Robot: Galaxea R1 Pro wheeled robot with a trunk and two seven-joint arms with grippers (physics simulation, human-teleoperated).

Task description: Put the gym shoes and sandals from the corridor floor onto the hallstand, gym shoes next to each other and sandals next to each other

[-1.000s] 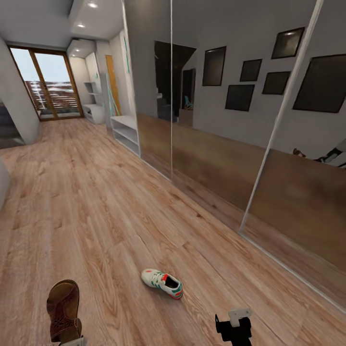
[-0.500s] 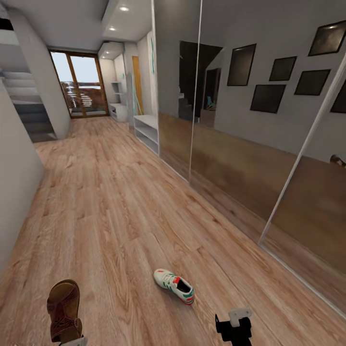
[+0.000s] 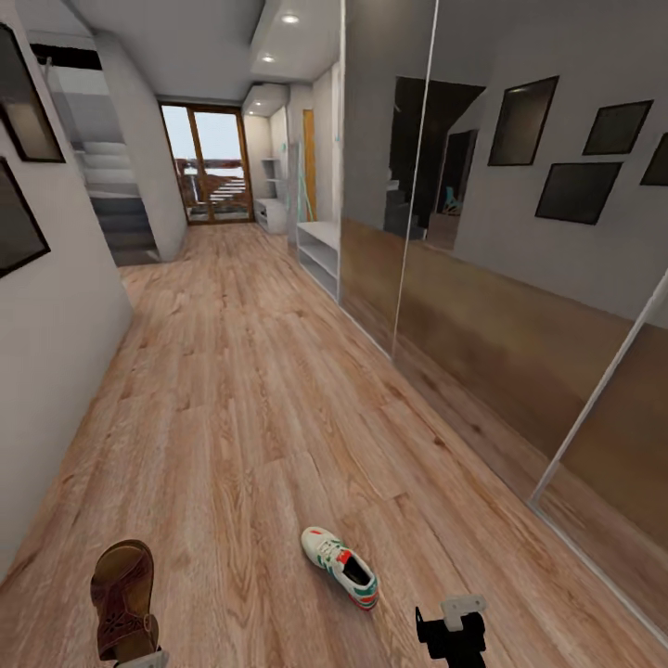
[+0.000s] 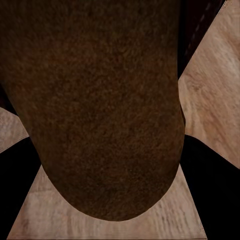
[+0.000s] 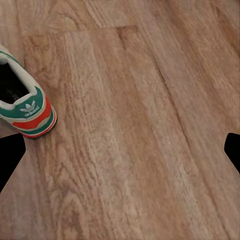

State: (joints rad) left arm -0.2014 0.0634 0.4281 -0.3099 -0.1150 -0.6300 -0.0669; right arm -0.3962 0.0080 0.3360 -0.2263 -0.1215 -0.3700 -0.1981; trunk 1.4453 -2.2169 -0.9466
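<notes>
A brown sandal [image 3: 121, 598] stands upright at the head view's bottom left, with my left gripper [image 3: 141, 661] shut on its lower end. In the left wrist view the sandal [image 4: 105, 100] sits close between two dark fingers [image 4: 17, 200]. One white gym shoe [image 3: 340, 566] with green stripes lies on the corridor floor [image 3: 241, 390], just ahead and left of my right gripper [image 3: 452, 635]. In the right wrist view the right gripper [image 5: 120, 155] is open above bare planks, with the shoe's heel [image 5: 25, 107] off to one side. The pale hallstand [image 3: 320, 249] stands far down the corridor's right wall.
Glossy mirrored wardrobe doors [image 3: 482, 306] line the right side. An off-white wall [image 3: 56, 353] with black-framed pictures closes the left side. Stairs [image 3: 116, 218] and wood-framed glass doors [image 3: 209, 167] are at the far end.
The whole head view has swung, so the corridor, the doors and the shoe have shifted right in the picture and the left wall has come in. Both arms keep their pose.
</notes>
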